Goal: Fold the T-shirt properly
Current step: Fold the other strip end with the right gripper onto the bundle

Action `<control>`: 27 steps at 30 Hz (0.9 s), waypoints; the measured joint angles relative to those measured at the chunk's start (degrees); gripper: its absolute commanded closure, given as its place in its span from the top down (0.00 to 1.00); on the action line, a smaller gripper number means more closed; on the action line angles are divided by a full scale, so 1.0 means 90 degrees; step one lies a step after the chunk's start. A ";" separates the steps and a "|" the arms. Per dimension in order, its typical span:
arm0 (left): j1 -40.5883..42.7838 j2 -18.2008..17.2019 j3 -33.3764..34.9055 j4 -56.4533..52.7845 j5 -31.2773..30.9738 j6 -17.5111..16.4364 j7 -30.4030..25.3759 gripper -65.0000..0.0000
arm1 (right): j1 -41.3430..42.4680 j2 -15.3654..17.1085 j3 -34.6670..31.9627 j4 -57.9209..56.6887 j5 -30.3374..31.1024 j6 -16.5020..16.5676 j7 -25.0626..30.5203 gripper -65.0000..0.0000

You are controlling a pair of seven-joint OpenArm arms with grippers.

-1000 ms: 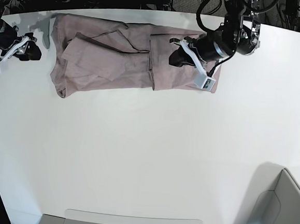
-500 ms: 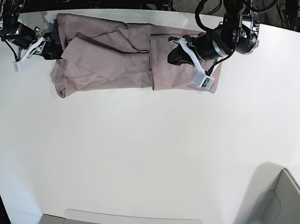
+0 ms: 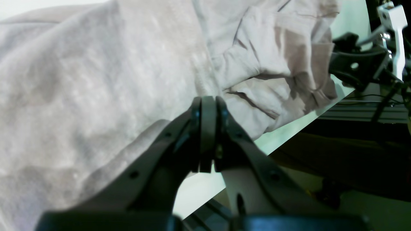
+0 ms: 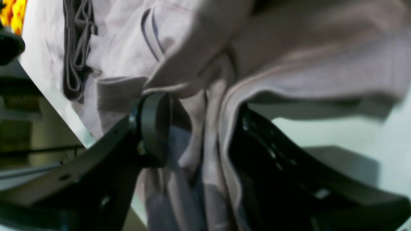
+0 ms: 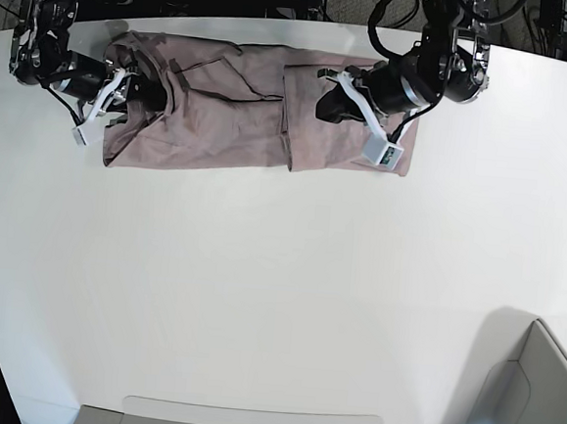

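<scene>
The mauve-pink T-shirt (image 5: 233, 105) lies as a long wrinkled band along the table's far edge. My left gripper (image 5: 330, 100) rests over its right part, where a panel is folded over. In the left wrist view that gripper (image 3: 207, 107) is shut, pads pressed together, with no cloth visibly between them and the T-shirt (image 3: 96, 70) behind. My right gripper (image 5: 136, 90) is at the shirt's left end. In the right wrist view it (image 4: 199, 134) is open, and bunched folds of the T-shirt (image 4: 205, 106) hang between its two dark fingers (image 4: 152, 128).
The white table (image 5: 259, 269) stretches toward the camera. A grey bin (image 5: 534, 399) stands at the front right and a flat grey tray (image 5: 247, 420) at the front edge. Cables and dark frames lie past the far edge. Something orange (image 4: 11, 9) shows beyond the table.
My right gripper has travelled right from the table's left edge onto the shirt's left end, and that end has bunched inward. The left gripper has barely moved.
</scene>
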 measured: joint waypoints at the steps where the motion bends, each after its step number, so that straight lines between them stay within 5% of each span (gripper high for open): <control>1: 0.0000 -0.0002 0.0000 0.0000 0.0000 0.0000 0.0000 0.00 | 0.0066 -0.0017 -0.0109 0.0007 -0.0117 -0.0005 0.0002 0.35; 5: 0.0002 -0.0005 0.0000 0.0000 0.0000 0.0000 0.0022 0.00 | 0.0340 -0.0325 -0.0250 0.0039 -0.0901 -0.0019 0.0051 0.01; 10: 0.0216 -0.0005 0.0000 0.0007 0.0000 0.0000 0.0027 0.00 | 0.0777 -0.0593 -0.0253 0.0056 -0.1843 -0.0019 0.0124 0.00; 15: 0.0342 -0.0005 -0.0036 0.0238 -0.0032 -0.0002 0.0017 0.00 | 0.1066 -0.0583 0.0724 0.0000 -0.2710 -0.0022 0.0104 0.00; 22: 0.0563 -0.0068 -0.0063 0.0233 0.0024 0.0000 0.0022 0.00 | 0.1333 -0.0265 0.0998 0.1171 -0.3536 -0.1190 -0.0007 0.00; 27: 0.0777 -0.0367 -0.0483 0.0228 0.0027 0.0000 0.0039 0.00 | 0.1217 -0.0376 -0.0464 0.3075 -0.4418 -0.1979 0.0046 0.00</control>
